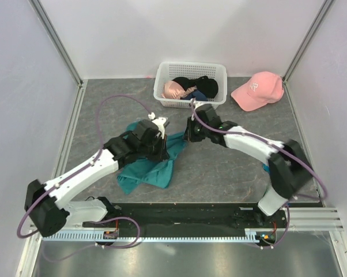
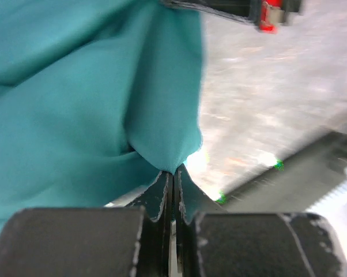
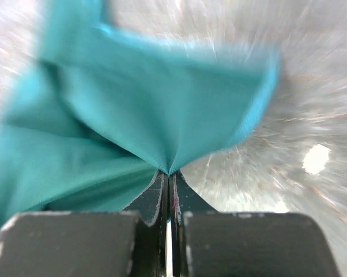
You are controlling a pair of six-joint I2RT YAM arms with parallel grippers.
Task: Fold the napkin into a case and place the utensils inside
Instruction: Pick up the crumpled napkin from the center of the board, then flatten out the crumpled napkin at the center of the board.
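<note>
Robot lab cell, white panel walls (image 1: pixel 162 34) (aluminium-framed), grey tabletop (image 1: pixel 225 170)

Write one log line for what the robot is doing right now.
step: gripping napkin | left gripper: shut on napkin | right gripper: shut on napkin | fold: not done

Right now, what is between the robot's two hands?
A short stretch of the teal napkin. The left hand and the right hand each pinch it shut; the top view shows it spanning them.
</note>
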